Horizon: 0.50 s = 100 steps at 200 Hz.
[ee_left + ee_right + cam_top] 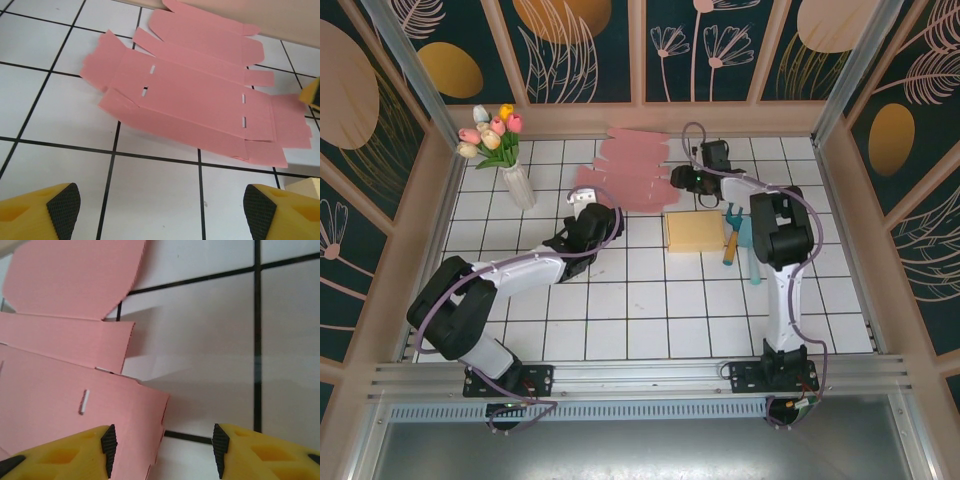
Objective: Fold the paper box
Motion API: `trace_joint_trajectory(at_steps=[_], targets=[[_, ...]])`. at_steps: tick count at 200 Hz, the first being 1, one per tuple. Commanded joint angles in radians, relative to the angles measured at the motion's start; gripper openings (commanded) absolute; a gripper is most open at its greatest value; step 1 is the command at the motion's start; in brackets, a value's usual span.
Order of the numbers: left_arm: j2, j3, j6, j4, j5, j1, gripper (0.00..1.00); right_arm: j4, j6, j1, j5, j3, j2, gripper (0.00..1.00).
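Flat pink paper box [632, 175], unfolded: matte card with creases, small slots and rounded flaps, on the glossy white-tiled counter [620, 320] near the back wall. Left pincer [160, 212] just short of the sheet's near edge, yellow fingers with black ribbed pads wide apart. Right pincer [162, 450] at the sheet's right edge, jaws apart, one finger over card, the other over bare tile. Finger bodies cut off by the frames.

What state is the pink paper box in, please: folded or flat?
Flat: the box lies spread on the tiles, panels and slots facing up.
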Motion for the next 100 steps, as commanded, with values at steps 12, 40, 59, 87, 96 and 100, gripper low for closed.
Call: trace_joint_trajectory(at_steps=[12, 40, 59, 87, 96, 100], targets=[[0.008, -0.012, 0.021, 0.073, 0.009, 0.0, 0.87, -0.002, 0.019, 0.036, -0.077, 0.06, 0.069, 0.5], [0.004, -0.012, 0.023, 0.062, -0.013, 0.0, 0.87, 0.025, 0.037, 0.056, -0.092, 0.131, 0.091, 0.1], [-0.016, -0.023, 0.022, 0.052, -0.029, 0.0, 0.87, 0.002, 0.049, 0.065, -0.047, 0.224, 0.09, 0.0], [-0.123, -0.073, 0.039, 0.015, -0.076, 0.0, 0.87, -0.187, -0.028, 0.099, 0.056, 0.423, 0.061, 0.0], [-0.18, -0.101, 0.056, 0.013, -0.089, 0.0, 0.87, -0.277, -0.085, 0.121, 0.113, 0.48, 0.04, 0.0], [-0.209, -0.116, 0.067, 0.014, -0.094, 0.0, 0.87, -0.312, -0.111, 0.132, 0.144, 0.499, 0.028, 0.0]])
